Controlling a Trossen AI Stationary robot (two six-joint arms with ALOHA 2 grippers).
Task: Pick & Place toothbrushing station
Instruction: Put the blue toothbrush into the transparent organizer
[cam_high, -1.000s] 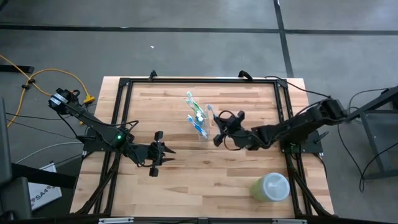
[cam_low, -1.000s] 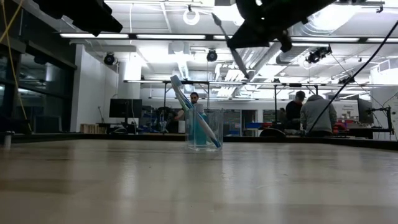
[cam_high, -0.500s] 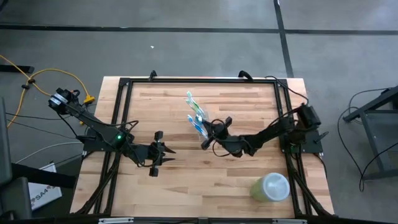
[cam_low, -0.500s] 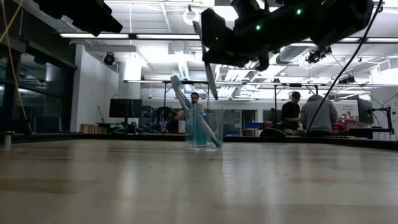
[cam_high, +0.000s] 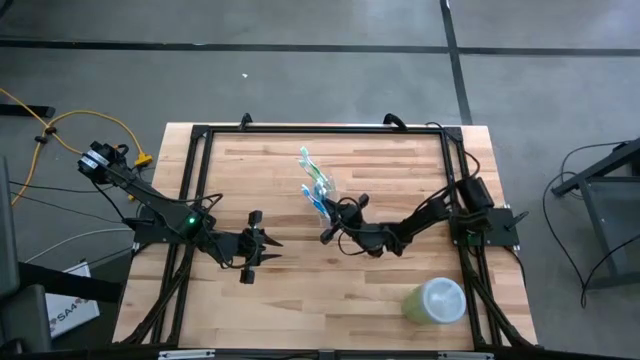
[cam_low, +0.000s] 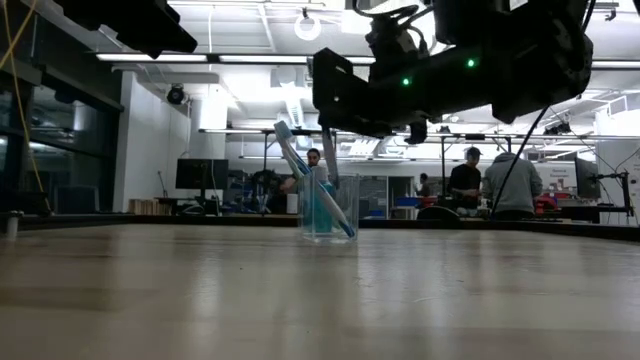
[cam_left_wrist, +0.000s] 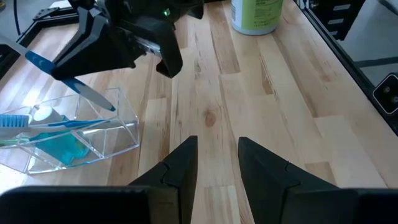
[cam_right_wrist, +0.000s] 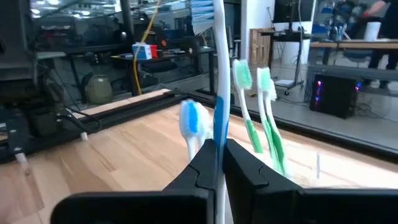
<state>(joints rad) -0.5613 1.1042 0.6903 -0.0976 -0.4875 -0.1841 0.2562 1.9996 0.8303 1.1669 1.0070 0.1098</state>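
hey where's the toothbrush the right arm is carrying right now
The blue toothbrush is clamped in the right gripper near the table's middle in the high view, its lower end at the rim of the clear cup.

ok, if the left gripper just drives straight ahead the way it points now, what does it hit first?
Probably nothing soon. The left gripper faces bare table. The clear cup and the right gripper with its toothbrush sit off to one side, and the pale green container lies far ahead, slightly off-line; depth is uncertain.
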